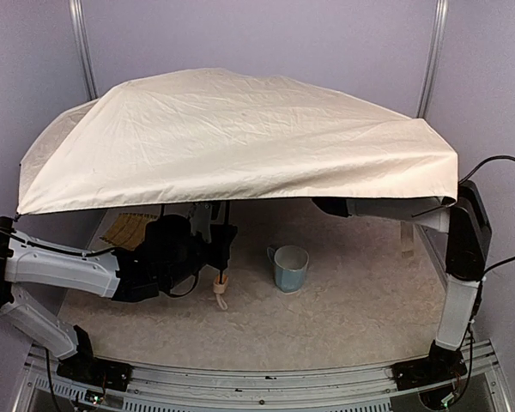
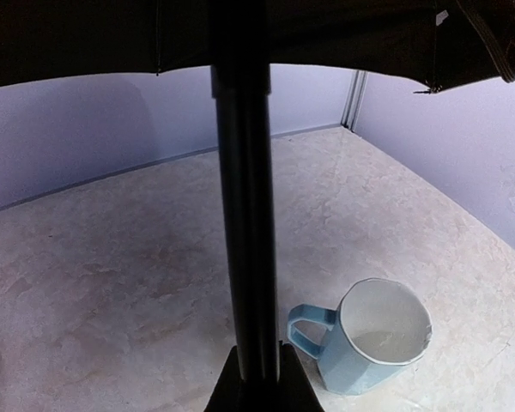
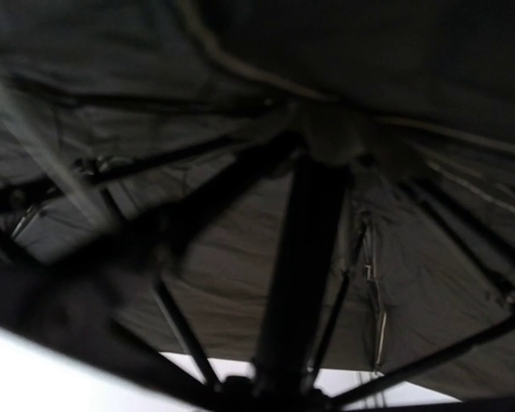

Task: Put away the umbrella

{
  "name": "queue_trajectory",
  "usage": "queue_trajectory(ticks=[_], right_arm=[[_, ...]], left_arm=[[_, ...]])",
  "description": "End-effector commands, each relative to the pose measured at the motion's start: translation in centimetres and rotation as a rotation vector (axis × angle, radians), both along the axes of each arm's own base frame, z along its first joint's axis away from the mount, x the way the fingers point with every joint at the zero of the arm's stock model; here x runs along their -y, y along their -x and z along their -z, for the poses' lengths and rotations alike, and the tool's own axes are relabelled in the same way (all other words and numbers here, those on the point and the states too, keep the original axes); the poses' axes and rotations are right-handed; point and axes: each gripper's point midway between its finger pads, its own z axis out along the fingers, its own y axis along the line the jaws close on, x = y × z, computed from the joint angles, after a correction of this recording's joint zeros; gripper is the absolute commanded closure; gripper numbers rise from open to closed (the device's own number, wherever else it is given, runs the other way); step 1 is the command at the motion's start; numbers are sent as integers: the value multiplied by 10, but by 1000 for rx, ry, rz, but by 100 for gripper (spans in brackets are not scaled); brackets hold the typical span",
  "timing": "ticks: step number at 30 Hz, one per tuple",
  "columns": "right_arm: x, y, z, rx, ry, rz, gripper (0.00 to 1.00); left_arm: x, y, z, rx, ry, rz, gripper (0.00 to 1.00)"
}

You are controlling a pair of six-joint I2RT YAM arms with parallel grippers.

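Top external: open umbrella [image 1: 240, 137], its cream canopy spread across the upper middle of the frame and hiding much of the back wall. The thin black shaft [image 1: 226, 225] drops from under the canopy at centre left. The small beige handle [image 1: 221, 281] is at its lower end, with the strap hanging just below. The left arm [image 1: 64, 266] comes in from the lower left. The left gripper [image 1: 223, 245] is on the shaft just above the handle. A light-blue mug [image 1: 289, 268] stands upright on the table right of the handle, apart from it. A yellow woven tray [image 1: 129, 230] is partly visible under the canopy's left edge. The right arm [image 1: 463, 249] rises at the right edge and reaches left under the canopy, so the right gripper is hidden there.

Left wrist: the shaft runs upright through frame centre. The fingers [image 2: 226, 390] at the bottom edge are clamped on either side of it, nearly closed, holding the umbrella. Black lining [image 2: 343, 34] fills the top. The mug sits lower right, handle pointing left.

Right wrist: blurred underside of the canopy, with black lining, ribs [image 3: 429, 360] fanning out and the shaft up the middle. Can't tell if the right gripper is closed or what it holds; possibly near the shaft at bottom centre.
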Motion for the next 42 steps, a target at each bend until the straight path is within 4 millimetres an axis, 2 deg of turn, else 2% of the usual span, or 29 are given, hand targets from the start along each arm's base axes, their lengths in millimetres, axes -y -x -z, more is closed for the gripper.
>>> queue_trajectory(ticks=[1,4,8,15,20,31,33,35,37,42], right_arm=[[-55,22,202,-185,479,-227,86],[-63,33,207,-186,497,-313,82],[-67,48,214,-145,543,-409,84],[-69,75,250,-220,634,-604,86],[-65,75,272,-277,665,-595,87],[-63,73,323,-423,699,-581,86],[-61,73,328,-437,702,-575,90],[-60,73,319,-429,679,-574,96],[-59,67,292,-405,625,-576,96],[-45,31,202,-276,492,-493,67]], left_arm=[[-38,24,-206,428,552,-34,100],[-36,32,-217,466,568,6,100],[-30,44,-230,521,549,44,100],[-47,66,-261,618,583,84,100],[-57,74,-277,668,584,73,100],[-43,83,-306,747,622,114,100],[-45,84,-311,758,624,108,100],[-45,83,-311,750,614,105,100],[-43,80,-303,727,595,103,100],[-39,68,-273,619,561,83,100]])
